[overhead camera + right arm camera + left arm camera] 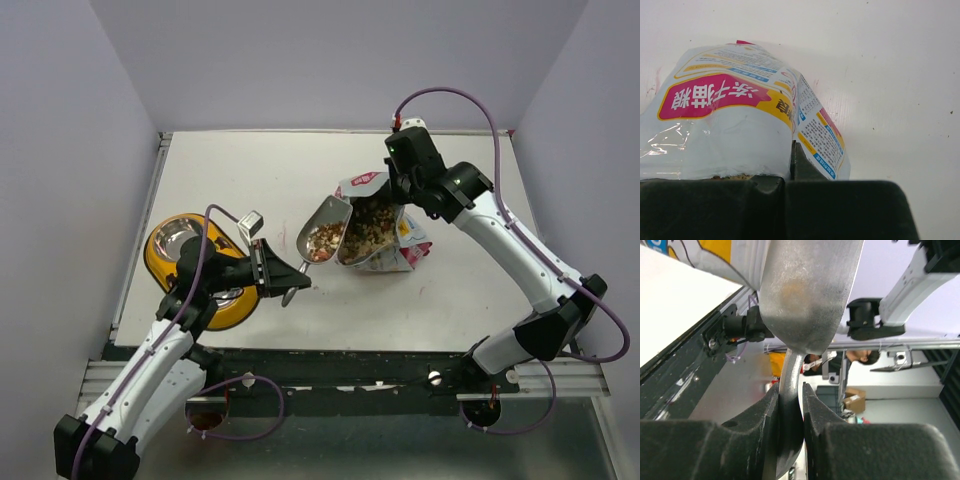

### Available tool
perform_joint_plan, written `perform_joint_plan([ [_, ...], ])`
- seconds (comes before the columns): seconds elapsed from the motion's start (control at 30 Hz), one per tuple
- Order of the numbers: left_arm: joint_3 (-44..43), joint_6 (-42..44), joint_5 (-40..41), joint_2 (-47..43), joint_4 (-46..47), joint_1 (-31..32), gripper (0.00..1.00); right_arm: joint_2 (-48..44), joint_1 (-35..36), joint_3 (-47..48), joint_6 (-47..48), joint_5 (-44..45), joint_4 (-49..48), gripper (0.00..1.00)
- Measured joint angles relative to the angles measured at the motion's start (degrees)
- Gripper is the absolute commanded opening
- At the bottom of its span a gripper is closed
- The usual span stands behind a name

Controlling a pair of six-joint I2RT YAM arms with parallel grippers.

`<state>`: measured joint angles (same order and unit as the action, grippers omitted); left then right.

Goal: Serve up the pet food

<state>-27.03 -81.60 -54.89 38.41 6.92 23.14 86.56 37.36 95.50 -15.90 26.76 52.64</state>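
White tabletop (pixel 300 170), lilac walls on three sides. My left gripper (pixel 790 395) is clenched on the thin handle of the silver scoop (pixel 325 235), one finger pressed to each side of it. The scoop's bowl sits at the open mouth of the bag (pixel 730 135), on the bag's left, and carries a heap of pet food (pixel 322 241), brown and reddish pellets. More of the same kibble fills the bag's open mouth just beside the scoop.

My right gripper (pixel 790 165) is pinched tight on the bag's edge at its far side, holding the film between closed fingers (a few pellets peek over the fingers in my right wrist view). The bag is glossy white with yellow bands and blue blocks of fine print, too small to read. A magenta panel carries large white Chinese characters, upside down to my wrist camera; they look like 冻干猫粮, though I am not sure.

Well to the left of the bag lies the yellow feeder (pixel 152 258), one steel bowl showing, the other partly hidden under my left arm.
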Motion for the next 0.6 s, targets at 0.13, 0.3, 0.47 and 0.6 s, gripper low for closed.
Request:
perform_joint_plan([
  [0.13,-3.98,-3.76,1.77,1.64,-0.63,-1.79,0.00,-0.52,0.00,-0.57,0.02,-0.31,-0.07,0.01],
  [0.3,-11.61,-7.91,7.06,4.70,-2.14,-5.38,0.00,-1.20,-0.09,-0.98,0.04,-0.76,0.26,0.01],
  [0.47,-10.40,-12.35,14.10,7.48,2.43,-10.84,0.00,-1.62,-0.35,-0.98,0.04,-2.03,0.68,0.01],
  [0.6,-6.14,-12.55,18.32,10.75,5.46,-17.18,0.00,-1.81,-0.35,-0.98,0.07,-3.26,0.83,0.01],
])
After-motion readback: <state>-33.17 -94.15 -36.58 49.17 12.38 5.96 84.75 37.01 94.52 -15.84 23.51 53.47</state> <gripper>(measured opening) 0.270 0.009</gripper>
